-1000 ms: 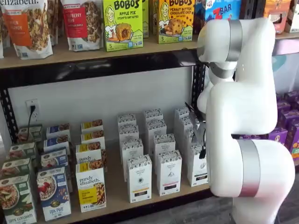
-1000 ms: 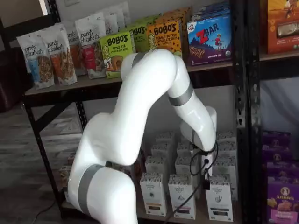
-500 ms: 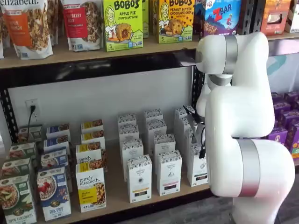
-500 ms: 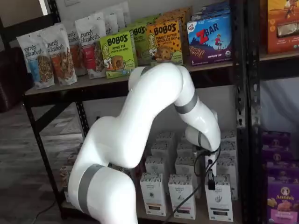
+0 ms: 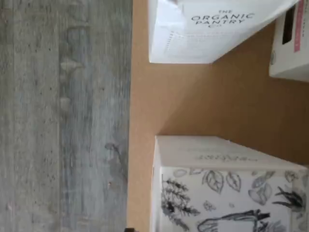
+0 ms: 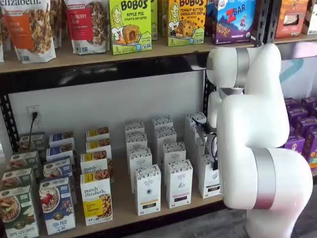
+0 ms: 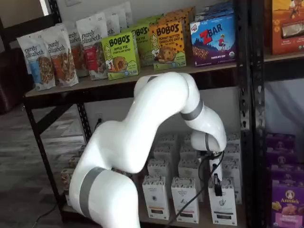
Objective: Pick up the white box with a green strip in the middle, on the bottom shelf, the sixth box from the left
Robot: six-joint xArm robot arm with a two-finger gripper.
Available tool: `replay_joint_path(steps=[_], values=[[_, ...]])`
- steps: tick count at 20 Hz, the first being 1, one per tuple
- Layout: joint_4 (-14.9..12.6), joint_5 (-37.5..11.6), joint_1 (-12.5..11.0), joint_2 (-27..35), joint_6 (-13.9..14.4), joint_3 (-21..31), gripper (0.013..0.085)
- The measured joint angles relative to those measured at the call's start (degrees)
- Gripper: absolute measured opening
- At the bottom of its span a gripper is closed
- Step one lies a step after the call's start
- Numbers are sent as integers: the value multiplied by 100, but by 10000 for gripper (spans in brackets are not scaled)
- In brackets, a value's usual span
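Observation:
The white box (image 6: 209, 179) stands at the front of the rightmost column of white cartons on the bottom shelf (image 6: 124, 198), partly behind my arm. It also shows in a shelf view (image 7: 222, 203), with a grey emblem on its face. My gripper (image 6: 212, 148) hangs low in front of it; only dark fingers and a cable show. In a shelf view the gripper (image 7: 216, 184) is right in front of the box. No gap between the fingers can be made out. The wrist view shows a leaf-printed carton top (image 5: 227, 193) on the tan board (image 5: 193, 106).
Two more columns of like white cartons (image 6: 179, 182) stand left of the target. Purely Elizabeth boxes (image 6: 96, 198) and cereal boxes (image 6: 57, 204) are further left. Bobo's boxes (image 6: 130, 25) sit on the upper board. A black upright (image 7: 247, 118) and purple boxes (image 7: 287, 199) stand right.
My arm has sunk lower and the wrist has come down closer to the front box of the rightmost white column. The boxes have not moved.

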Motion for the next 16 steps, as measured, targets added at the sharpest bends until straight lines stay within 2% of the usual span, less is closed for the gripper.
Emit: replay_joint_path(steps=[3, 8, 9, 11, 12, 13, 16], values=[[-208, 65, 34, 49, 213, -64, 850], [-1074, -199, 13, 88, 956, 2, 850], [-1086, -223, 7, 89, 961, 10, 850], [-995, -280, -11, 89, 865, 32, 770], [-969, -271, -14, 88, 840, 31, 770], [-960, -262, -17, 82, 828, 31, 730], [-1095, -168, -20, 75, 942, -1, 690]])
